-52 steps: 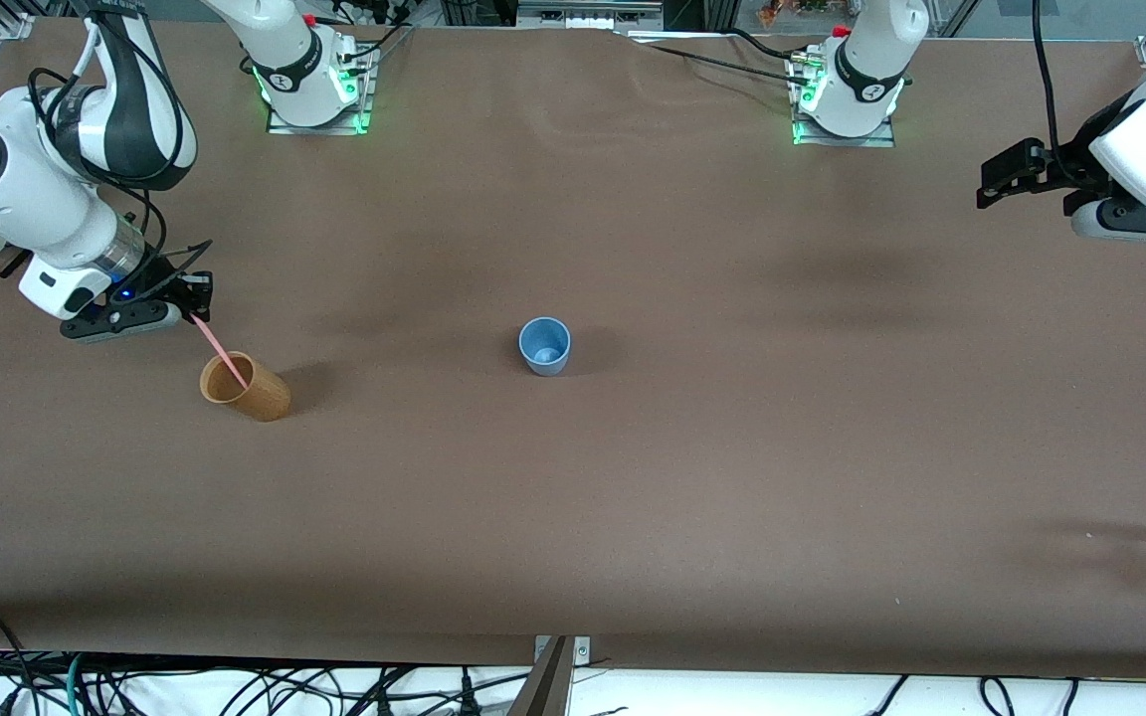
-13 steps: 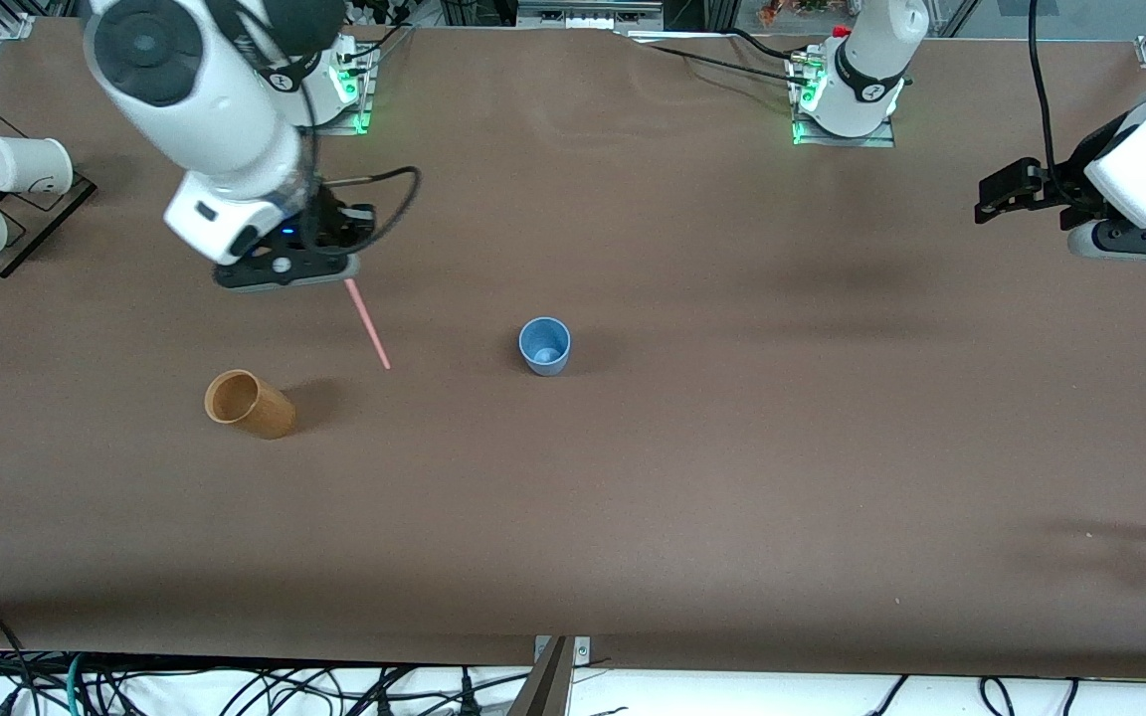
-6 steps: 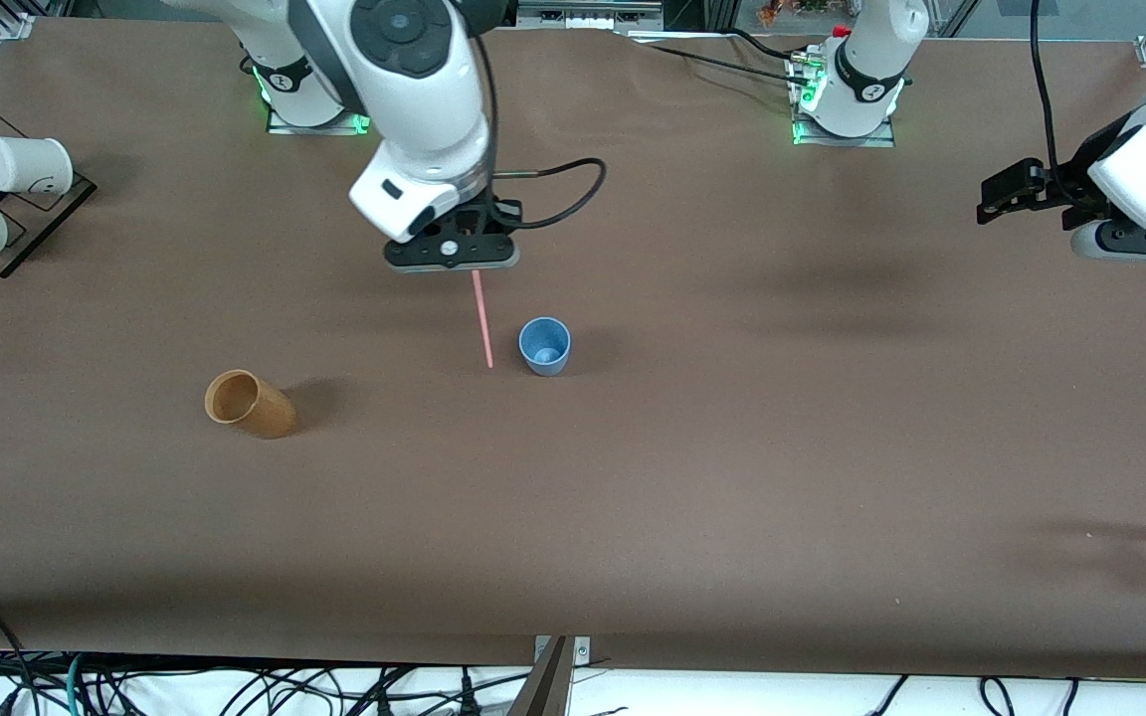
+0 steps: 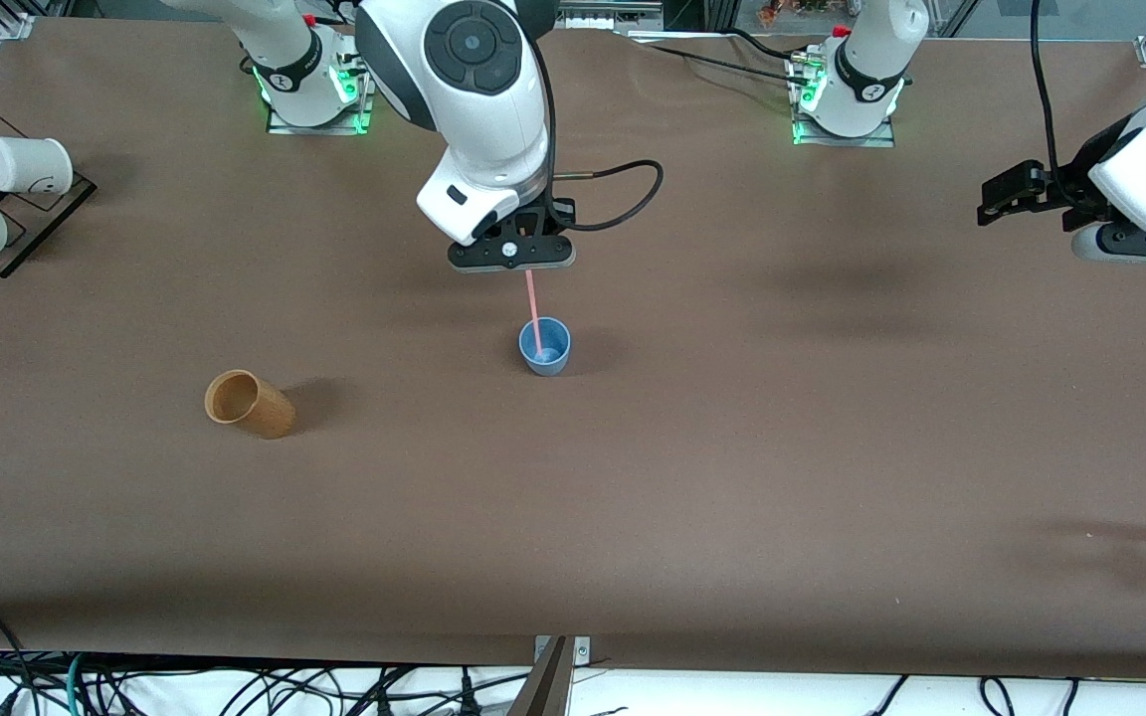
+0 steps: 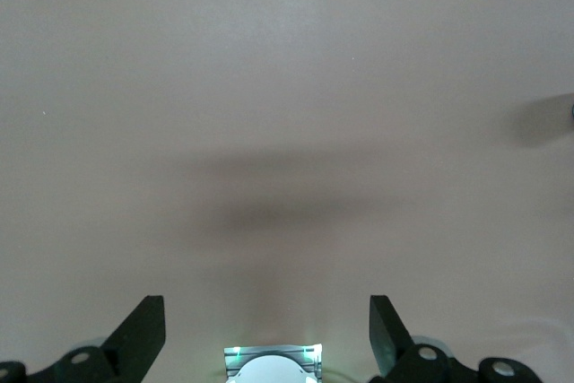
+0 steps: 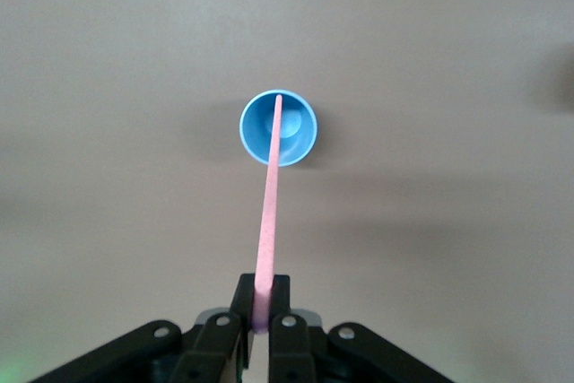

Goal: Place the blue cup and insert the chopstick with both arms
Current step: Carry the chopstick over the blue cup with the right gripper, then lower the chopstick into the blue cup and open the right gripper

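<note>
Pale pink and thin, the chopstick (image 4: pixel 533 306) hangs nearly upright from the right gripper (image 4: pixel 513 261), whose fingers are pinched tight on its top end. Its lower tip sits over the mouth of the blue cup (image 4: pixel 544 346), which stands upright mid-table. In the right wrist view the tip lines up with the cup's bright blue inside, a little off centre. To my eye the good move is a straight, slow descent, keeping the stick plumb so it clears the rim and doesn't nudge the light cup over, letting go only once the tip is well down inside. The left gripper (image 4: pixel 1006 186) waits, fingers spread, over the table's left-arm end. An orange-brown cup (image 4: pixel 249 403) stands toward the right arm's end.
</note>
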